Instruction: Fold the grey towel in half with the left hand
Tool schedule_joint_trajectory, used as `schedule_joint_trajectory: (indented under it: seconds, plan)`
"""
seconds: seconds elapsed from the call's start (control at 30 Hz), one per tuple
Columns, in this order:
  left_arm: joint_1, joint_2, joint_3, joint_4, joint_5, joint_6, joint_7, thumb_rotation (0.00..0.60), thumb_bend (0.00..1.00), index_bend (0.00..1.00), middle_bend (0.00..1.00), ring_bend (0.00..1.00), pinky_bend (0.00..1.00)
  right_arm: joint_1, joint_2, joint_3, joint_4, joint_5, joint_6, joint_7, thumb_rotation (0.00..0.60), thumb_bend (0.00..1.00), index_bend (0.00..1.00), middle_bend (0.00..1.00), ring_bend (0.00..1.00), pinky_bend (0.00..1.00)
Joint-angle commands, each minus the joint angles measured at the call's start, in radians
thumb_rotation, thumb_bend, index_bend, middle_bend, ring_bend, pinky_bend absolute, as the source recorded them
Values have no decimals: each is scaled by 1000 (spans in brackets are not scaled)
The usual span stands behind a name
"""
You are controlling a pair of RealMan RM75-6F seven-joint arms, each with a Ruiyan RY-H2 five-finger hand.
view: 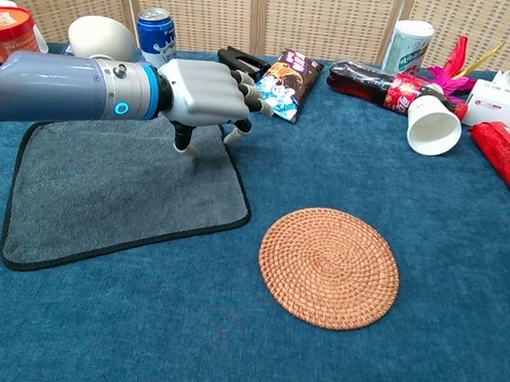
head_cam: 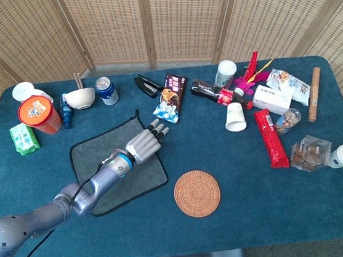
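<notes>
The grey towel (head_cam: 87,160) (view: 103,191) with a black hem lies flat and unfolded on the blue tablecloth, left of centre. My left hand (head_cam: 144,144) (view: 205,93) hovers over the towel's far right corner, palm down, fingers spread and slightly bent. Its thumb points down to the cloth near the right edge. Nothing is in the hand. The right hand shows in neither view.
A round woven coaster (head_cam: 197,193) (view: 329,266) lies right of the towel. Behind the towel stand a blue can (head_cam: 106,90) (view: 158,32), a white bowl (head_cam: 80,98), a black stapler (head_cam: 147,85) and a snack bag (head_cam: 170,97) (view: 286,85). Cups, bottle and packets crowd the right side.
</notes>
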Motion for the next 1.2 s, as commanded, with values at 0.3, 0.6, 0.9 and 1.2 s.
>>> schedule_joint_trajectory:
  seconds: [0.3, 0.6, 0.9, 1.2]
  plan:
    - [-5, -6, 7, 7, -1, 11, 11, 600, 376, 527, 0, 0, 105, 0, 0, -1, -1, -1, -2, 1, 600, 0, 0, 0, 0, 0]
    - [0, -14, 13, 16, 1, 31, 14, 600, 449, 610, 0, 0, 122, 0, 0, -1, 0, -1, -3, 0, 600, 0, 0, 0, 0, 0]
    - [10, 8, 20, -17, 8, 53, 2, 600, 476, 608, 0, 0, 125, 1, -1, -2, -1, -2, -5, -3, 600, 0, 0, 0, 0, 0]
    - [55, 99, 41, -140, 6, 98, 26, 600, 473, 602, 0, 0, 141, -1, 2, -6, -8, -14, 0, -2, 600, 0, 0, 0, 0, 0]
